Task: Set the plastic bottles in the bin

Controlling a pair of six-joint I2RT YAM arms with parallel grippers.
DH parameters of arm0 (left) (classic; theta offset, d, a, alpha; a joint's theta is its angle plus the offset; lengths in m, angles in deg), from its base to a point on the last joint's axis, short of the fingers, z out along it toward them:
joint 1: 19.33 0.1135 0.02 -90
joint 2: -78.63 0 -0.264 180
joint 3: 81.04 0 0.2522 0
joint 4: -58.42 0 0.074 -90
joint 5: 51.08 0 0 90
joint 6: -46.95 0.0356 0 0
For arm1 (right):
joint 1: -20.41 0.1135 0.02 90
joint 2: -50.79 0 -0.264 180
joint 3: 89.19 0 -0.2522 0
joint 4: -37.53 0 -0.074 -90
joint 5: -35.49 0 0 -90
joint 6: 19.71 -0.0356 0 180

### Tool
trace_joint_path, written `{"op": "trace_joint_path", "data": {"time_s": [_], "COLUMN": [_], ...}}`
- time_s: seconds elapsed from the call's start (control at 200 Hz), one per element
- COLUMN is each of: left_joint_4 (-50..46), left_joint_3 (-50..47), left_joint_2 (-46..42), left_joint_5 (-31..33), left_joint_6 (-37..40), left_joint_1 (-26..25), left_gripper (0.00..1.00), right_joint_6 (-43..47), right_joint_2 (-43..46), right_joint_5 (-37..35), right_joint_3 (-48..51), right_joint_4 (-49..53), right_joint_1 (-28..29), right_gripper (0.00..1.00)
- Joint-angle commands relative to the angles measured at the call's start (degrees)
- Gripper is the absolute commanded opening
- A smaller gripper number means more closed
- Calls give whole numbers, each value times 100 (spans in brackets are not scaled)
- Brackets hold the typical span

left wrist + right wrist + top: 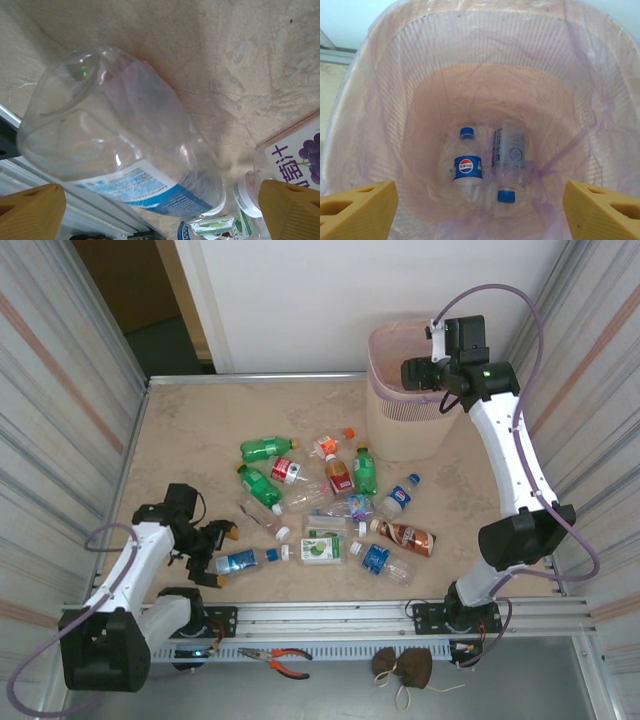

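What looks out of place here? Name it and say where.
Red-handled pliers lie on the grey ledge past the table's near edge: a tool, not a bottle. A brown bundle sits nearby.

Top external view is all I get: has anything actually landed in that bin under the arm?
Observer: Yes. The right wrist view looks down into the bin: two bottles lie on its pink liner, one a Pepsi bottle.
Operator: And the other?
Observer: A clear bottle with a pale label, blue cap toward the view's bottom edge.
Operator: What is the left arm up to?
Observer: In the left wrist view its yellow fingertips stand wide apart, a clear bottle with a blue-and-white label lying between them, ungripped.
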Motion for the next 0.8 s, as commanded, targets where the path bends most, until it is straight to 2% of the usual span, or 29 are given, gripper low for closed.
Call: {"op": "trace_joint_path", "data": {"time_s": [0.0, 0.501, 0.797], "left_joint_4": [194, 611, 900], "left_joint_3": [-102, -191, -264], "left_joint_2": [140, 644, 937], "left_joint_5": [-23, 428, 539], "left_joint_6": [-81, 403, 570], "left_joint_1": [65, 317, 369], "left_gripper": [98, 87, 80], "right_joint_6": [-83, -85, -84], "right_joint_2": [270, 493, 736], "right_joint_5": [-96, -143, -188], "right_joint_3": [69, 231, 694], "right_joint_4": [-119, -124, -158], "right_joint_1": [16, 119, 140], "right_gripper": [85, 85, 85]}}
